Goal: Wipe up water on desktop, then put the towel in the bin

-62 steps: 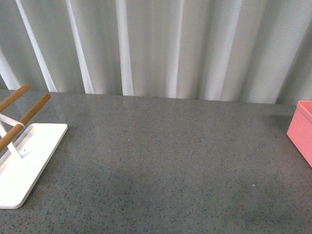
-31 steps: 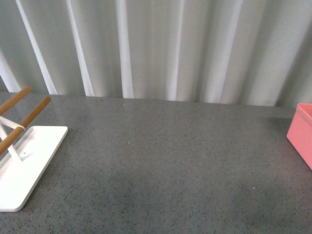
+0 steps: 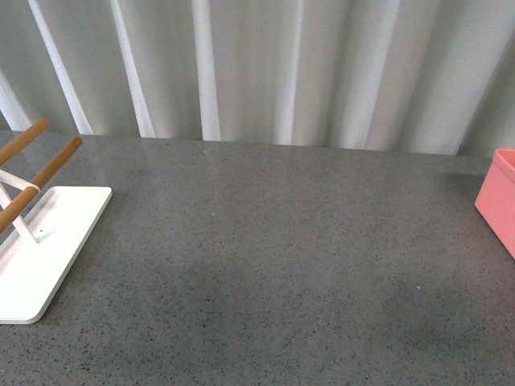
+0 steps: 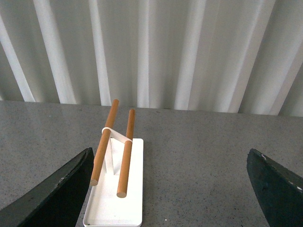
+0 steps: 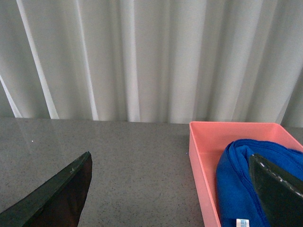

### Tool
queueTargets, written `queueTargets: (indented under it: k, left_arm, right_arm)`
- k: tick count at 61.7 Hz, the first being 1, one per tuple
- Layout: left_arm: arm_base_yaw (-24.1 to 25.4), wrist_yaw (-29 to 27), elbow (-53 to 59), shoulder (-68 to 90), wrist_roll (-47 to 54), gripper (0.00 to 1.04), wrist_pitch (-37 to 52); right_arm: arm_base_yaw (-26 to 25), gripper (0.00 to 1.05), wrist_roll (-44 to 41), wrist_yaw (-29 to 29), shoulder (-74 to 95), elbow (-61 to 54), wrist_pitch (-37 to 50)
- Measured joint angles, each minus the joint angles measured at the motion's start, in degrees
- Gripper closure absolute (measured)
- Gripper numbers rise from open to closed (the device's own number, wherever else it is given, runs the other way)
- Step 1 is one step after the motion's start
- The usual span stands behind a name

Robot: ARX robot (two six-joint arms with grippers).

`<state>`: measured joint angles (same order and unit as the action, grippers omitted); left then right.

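Note:
The blue towel (image 5: pixel 239 182) lies bunched inside the pink bin (image 5: pixel 199 165), its small white label showing near the front. My right gripper (image 5: pixel 173 194) hangs open above the bin's near wall, one finger over the towel, the other over the desktop (image 5: pixel 118 161). In the front view only a corner of the bin (image 3: pixel 497 201) shows at the right edge, and neither arm appears. The dark grey speckled desktop (image 3: pixel 265 257) spreads across that view; no water is discernible on it. My left gripper (image 4: pixel 173 189) is open over the desktop (image 4: pixel 199 161), holding nothing.
A white rack base (image 3: pixel 40 253) with wooden rods (image 3: pixel 48 177) stands at the left of the desktop; the left wrist view shows that rack base (image 4: pixel 118 198) and its wooden rods (image 4: pixel 125 151) beside one finger. A pleated white curtain (image 3: pixel 265 72) backs the desktop.
The front view has shifted slightly: the rack and bin sit a little higher in the picture. Nothing on the desktop has moved.

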<state>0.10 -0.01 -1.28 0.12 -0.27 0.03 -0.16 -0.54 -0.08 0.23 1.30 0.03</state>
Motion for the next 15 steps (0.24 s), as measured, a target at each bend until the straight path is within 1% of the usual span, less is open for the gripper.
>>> queueTargets:
  k: [15]
  left_arm:
    - [0.0, 0.0, 0.0, 0.0, 0.0, 0.07, 0.0]
  right_arm:
    - [0.0, 0.07, 0.0, 0.0, 0.0, 0.0, 0.0]
